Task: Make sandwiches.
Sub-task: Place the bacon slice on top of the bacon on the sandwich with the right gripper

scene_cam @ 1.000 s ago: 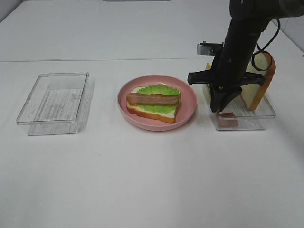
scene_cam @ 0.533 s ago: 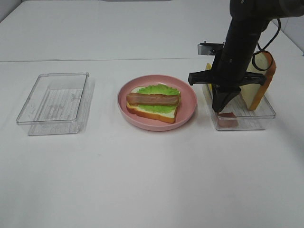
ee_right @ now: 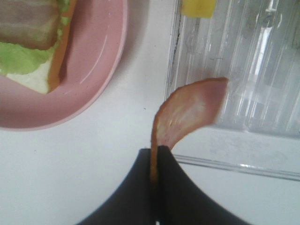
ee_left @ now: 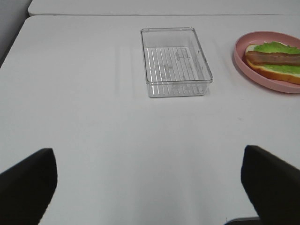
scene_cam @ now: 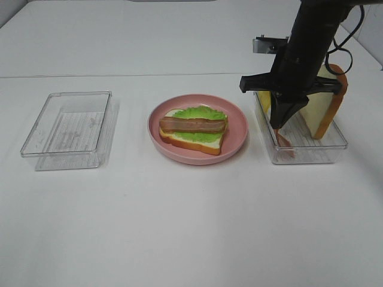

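Right fingers (ee_right: pixel 136 187) pinch a bacon strip (ee_right: pixel 190 110) hanging over the clear box (scene_cam: pixel 305 154) just beside the pink plate (scene_cam: pixel 197 158). Open sandwich (scene_cam: pixel 192 128) sits on the plate. Left fingers (ee_left: pixel 28 183) are spread wide over the bench (scene_cam: pixel 179 227).

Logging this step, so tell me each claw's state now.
Left claw: open, holding nothing.
Right claw: shut on the bacon strip.
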You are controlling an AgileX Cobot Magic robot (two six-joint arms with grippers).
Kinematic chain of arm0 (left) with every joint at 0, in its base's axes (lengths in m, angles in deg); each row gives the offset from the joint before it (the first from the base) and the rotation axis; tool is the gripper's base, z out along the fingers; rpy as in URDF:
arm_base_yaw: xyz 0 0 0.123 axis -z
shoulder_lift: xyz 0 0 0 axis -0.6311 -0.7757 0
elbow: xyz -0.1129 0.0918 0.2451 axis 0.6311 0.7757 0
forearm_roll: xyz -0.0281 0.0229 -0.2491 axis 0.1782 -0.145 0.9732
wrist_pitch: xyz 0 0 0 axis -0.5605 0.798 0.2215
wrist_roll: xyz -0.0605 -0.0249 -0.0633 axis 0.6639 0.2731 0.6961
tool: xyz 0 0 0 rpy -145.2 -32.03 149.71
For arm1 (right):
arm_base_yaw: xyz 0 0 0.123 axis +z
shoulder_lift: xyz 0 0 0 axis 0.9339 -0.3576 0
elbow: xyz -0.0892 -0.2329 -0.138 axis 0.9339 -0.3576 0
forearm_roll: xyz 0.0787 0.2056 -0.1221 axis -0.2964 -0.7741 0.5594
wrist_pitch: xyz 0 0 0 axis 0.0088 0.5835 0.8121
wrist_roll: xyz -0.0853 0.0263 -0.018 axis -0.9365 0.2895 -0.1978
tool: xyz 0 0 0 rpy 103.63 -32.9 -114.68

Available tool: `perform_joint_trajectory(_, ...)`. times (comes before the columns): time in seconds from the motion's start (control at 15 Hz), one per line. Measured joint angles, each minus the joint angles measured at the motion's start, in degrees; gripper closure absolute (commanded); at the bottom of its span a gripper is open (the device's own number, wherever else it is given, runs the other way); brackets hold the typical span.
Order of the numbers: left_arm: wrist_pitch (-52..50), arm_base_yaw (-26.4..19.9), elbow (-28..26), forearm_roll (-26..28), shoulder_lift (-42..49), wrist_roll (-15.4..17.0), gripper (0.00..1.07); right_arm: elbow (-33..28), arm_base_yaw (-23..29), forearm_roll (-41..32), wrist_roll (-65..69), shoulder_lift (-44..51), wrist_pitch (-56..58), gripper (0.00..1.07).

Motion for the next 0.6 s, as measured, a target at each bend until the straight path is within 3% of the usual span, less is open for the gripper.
perform_joint_trajectory(0.27,0.0,0.0,0.0,0.0,0.0,0.0,0.04,0.0,0.0,-1.38,-1.55,8.94,1.6,1.07)
perform_joint_trajectory(0.6,0.0,0.0,0.0,0.0,0.0,0.0,0.04,0.0,0.06,-22.8,-12.09,11.52,-4.98,1.07)
